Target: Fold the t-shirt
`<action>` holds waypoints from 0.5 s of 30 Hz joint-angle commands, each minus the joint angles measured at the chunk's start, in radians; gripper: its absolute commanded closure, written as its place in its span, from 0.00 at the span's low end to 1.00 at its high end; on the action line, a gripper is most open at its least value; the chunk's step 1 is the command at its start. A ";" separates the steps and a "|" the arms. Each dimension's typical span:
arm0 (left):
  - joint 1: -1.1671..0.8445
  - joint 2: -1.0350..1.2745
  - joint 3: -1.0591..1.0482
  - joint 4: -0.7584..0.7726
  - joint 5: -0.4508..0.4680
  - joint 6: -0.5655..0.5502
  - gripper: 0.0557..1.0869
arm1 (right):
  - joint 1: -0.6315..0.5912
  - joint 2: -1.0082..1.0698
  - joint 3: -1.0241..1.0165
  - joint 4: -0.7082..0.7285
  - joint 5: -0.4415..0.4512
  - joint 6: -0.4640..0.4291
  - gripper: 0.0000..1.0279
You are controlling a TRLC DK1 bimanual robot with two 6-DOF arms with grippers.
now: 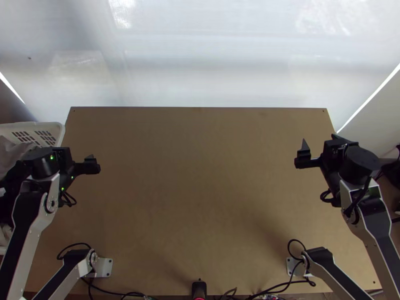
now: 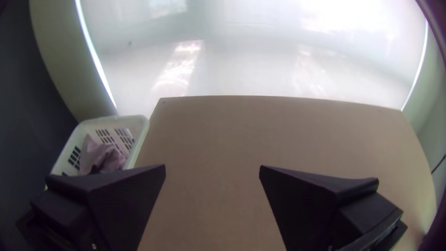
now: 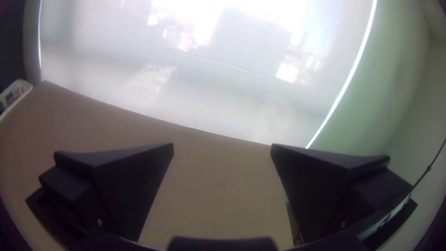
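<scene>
Can see the left claw (image 1: 92,163) wide open, with a broad gap between its two black fingers (image 2: 123,200), above the left part of the worktop (image 1: 195,190), near the left edge. Can see the right claw (image 1: 302,154) also wide open, above the right part of the worktop, well apart from the left claw. Find a white slotted basket (image 1: 61,131) just beside the worktop's left edge, towards the far end. Find pinkish-grey cloth (image 2: 109,158) bunched inside the basket, but cannot identify the t-shirt there for certain. Note a metal plate at the near left (image 1: 105,268) and another at the near right (image 1: 291,266), both with black cables (image 1: 285,285) close by. Spot a small black object (image 1: 199,288) with a touch of red at the near edge, between the plates. See pale sheeting (image 1: 200,65) beyond the far edge, with bright patches on it.
</scene>
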 commanded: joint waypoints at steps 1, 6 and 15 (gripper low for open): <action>0.042 0.176 0.244 -0.141 -0.066 -0.260 0.04 | -0.005 0.153 0.232 -0.170 0.091 0.162 0.05; 0.191 0.248 0.356 -0.181 -0.103 -0.096 0.05 | 0.014 0.154 0.239 -0.294 0.074 0.112 0.05; 0.578 0.578 0.549 -0.204 -0.105 -0.063 0.05 | 0.010 0.271 0.397 -0.484 0.039 0.153 0.05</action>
